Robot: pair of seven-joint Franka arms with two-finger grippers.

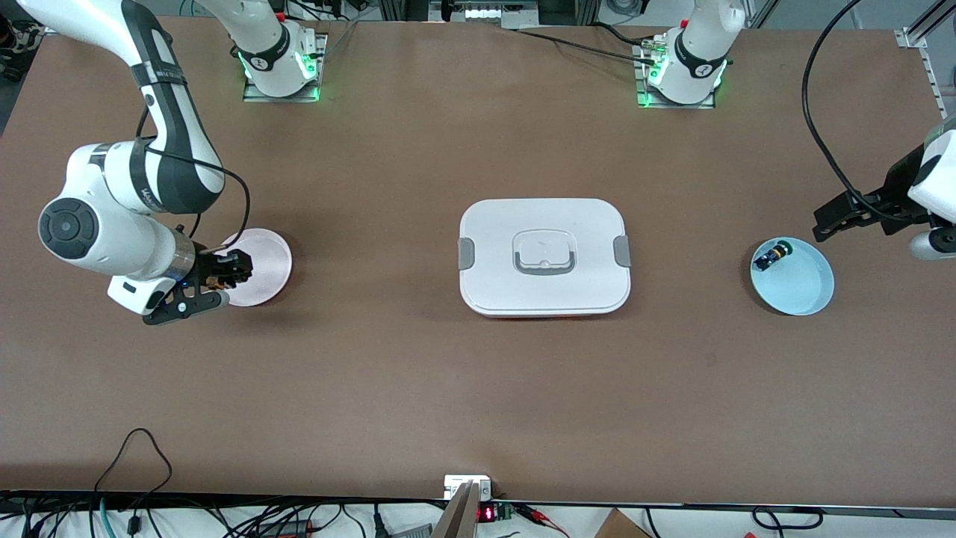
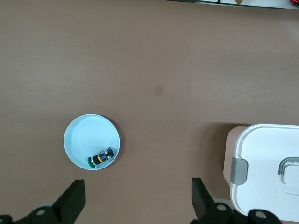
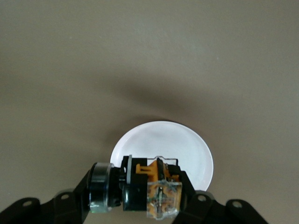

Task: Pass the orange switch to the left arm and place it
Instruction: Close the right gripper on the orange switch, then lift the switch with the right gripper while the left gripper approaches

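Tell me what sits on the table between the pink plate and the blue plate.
The white box sits between the pink plate and the blue plate, with bare table on each side of it; the front view shows this.

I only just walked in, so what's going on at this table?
The right gripper is shut on the orange switch, held over the pink plate. The left gripper waits open above the table beside the blue plate, where another small switch lies. The white box sits closed between the plates.
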